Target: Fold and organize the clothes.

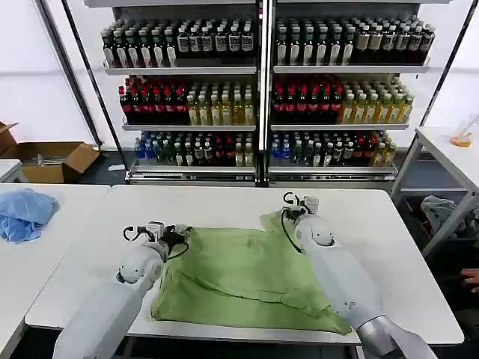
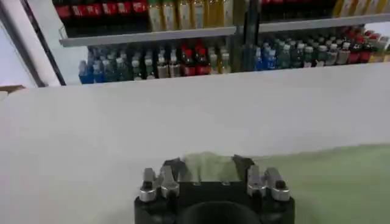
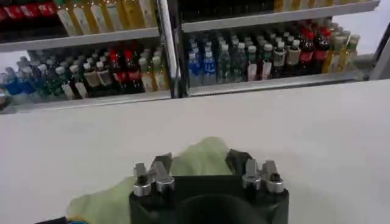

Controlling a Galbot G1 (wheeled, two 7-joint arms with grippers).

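The green shirt [image 1: 239,280] is spread on the white bench [image 1: 382,247]. Its far edge is pinched at one corner by the left hand [image 1: 182,236] and at the other by the right hand [image 1: 288,212], seemingly so it can be folded forward.

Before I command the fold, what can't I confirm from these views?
- Shirt collar, buttons, graphic: no view shows them.
- Left claw grip: its own body blocks the wrist view of the pinch.
- Right claw grip: likewise.
- Shirt's near right corner: head view, under the right arm.
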